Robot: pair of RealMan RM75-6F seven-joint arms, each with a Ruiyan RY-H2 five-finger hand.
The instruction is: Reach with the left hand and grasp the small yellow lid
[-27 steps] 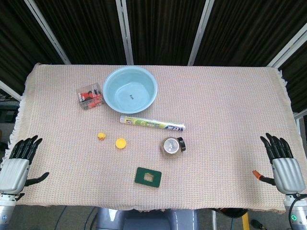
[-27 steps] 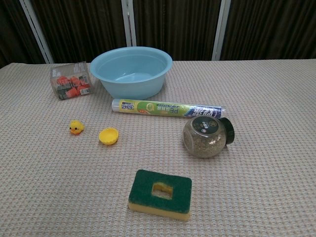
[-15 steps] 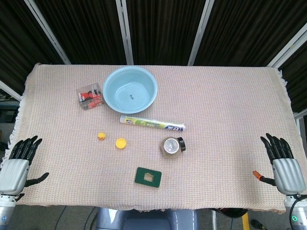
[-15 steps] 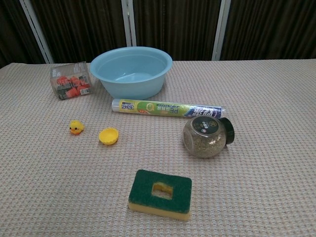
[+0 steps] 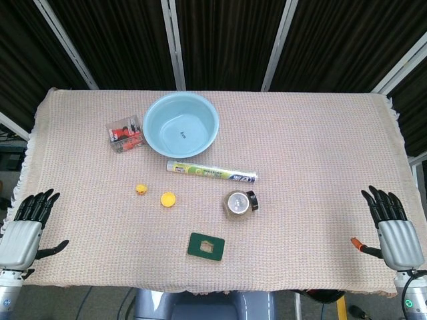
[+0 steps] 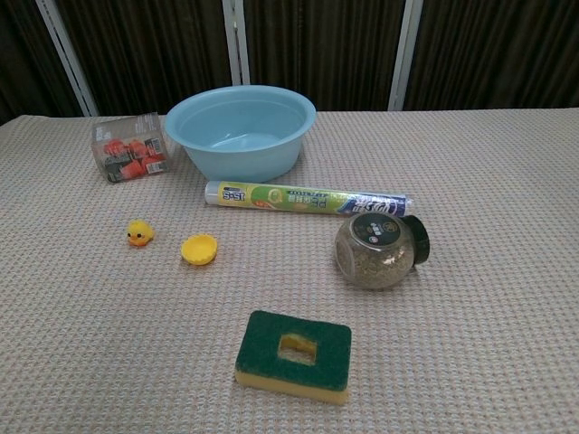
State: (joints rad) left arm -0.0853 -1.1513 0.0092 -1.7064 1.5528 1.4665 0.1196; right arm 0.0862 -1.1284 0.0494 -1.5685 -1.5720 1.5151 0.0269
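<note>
The small yellow lid [image 5: 167, 199] [image 6: 199, 249] lies flat on the woven cloth, left of the table's middle, just right of a tiny yellow duck [image 5: 141, 190] [image 6: 138, 233]. My left hand [image 5: 25, 229] hovers at the table's near left corner, far from the lid, fingers spread and holding nothing. At the near right corner my right hand [image 5: 392, 228] is likewise spread and holds nothing. Neither hand shows in the chest view.
A light blue basin [image 5: 181, 125] stands at the back, with a clear packet of orange items [image 5: 125, 133] to its left. A wrap roll [image 5: 211, 172] lies across the middle. A spice jar [image 5: 239, 204] lies on its side; a green sponge [image 5: 206, 246] sits near the front edge.
</note>
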